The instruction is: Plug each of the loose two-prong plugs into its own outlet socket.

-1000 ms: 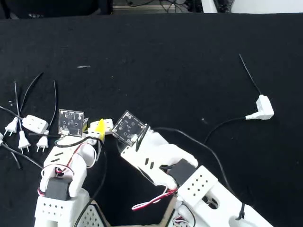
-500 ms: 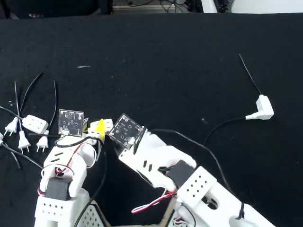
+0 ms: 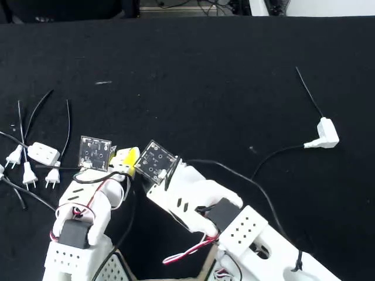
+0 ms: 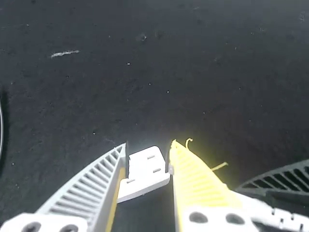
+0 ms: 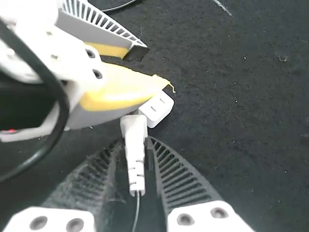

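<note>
White two-prong plug, clamped in the right gripper, touches the outlet socket by the left gripper; whether it is seated I can't tell. Loose plugs and a spare socket lie far left, and an angled plug far right, so I'd say most work remains.

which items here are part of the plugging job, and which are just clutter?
Job: socket by left pincer; plug in right pincer; loose plugs and spare socket at table's left; angled plug at right.
Lying about: white fleck on the black table.
</note>
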